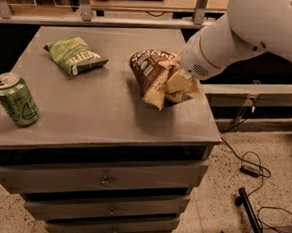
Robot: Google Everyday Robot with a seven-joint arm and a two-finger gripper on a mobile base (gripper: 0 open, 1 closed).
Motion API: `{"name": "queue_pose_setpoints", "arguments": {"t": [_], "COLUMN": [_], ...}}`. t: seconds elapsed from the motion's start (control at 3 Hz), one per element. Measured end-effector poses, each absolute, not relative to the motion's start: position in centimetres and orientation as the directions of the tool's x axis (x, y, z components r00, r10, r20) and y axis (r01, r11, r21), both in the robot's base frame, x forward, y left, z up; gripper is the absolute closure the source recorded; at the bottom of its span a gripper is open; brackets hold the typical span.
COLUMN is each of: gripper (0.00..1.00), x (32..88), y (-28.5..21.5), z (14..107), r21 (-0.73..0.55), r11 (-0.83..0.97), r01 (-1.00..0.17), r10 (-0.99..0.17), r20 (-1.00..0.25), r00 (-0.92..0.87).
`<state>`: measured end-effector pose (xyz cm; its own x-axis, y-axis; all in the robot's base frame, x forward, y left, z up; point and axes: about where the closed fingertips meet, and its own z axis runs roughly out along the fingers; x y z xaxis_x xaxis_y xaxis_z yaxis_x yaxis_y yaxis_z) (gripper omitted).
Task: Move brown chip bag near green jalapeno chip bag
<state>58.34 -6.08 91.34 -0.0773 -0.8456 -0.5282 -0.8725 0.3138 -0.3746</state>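
The brown chip bag (pixel 148 71) is crinkled, dark brown and cream, and is held at the right middle of the grey cabinet top (pixel 96 112), tilted and bunched. My gripper (pixel 178 85), at the end of the large white arm coming in from the upper right, is shut on the bag's right side. The green jalapeno chip bag (pixel 75 57) lies flat at the back left of the top, about a bag's width to the left of the brown bag.
A green drink can (pixel 15 100) stands upright near the front left edge. The cabinet has drawers below. A metal rail (pixel 92 19) runs behind it. Cables (pixel 252 168) and a black stand lie on the floor at the right.
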Motion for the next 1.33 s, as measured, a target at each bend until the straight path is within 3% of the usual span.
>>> {"name": "queue_pose_setpoints", "arguments": {"t": [0.67, 1.33], "gripper": [1.0, 1.0], "x": [61.6, 67.1], "y": [-4.4, -0.7], "z": [92.7, 95.2], "r21": [-0.452, -0.523], "r11": [0.29, 0.231], "r01": [-0.844, -0.82], "r10": [-0.788, -0.77], "r20": [-0.613, -0.613], "r00": [0.058, 0.174]}}
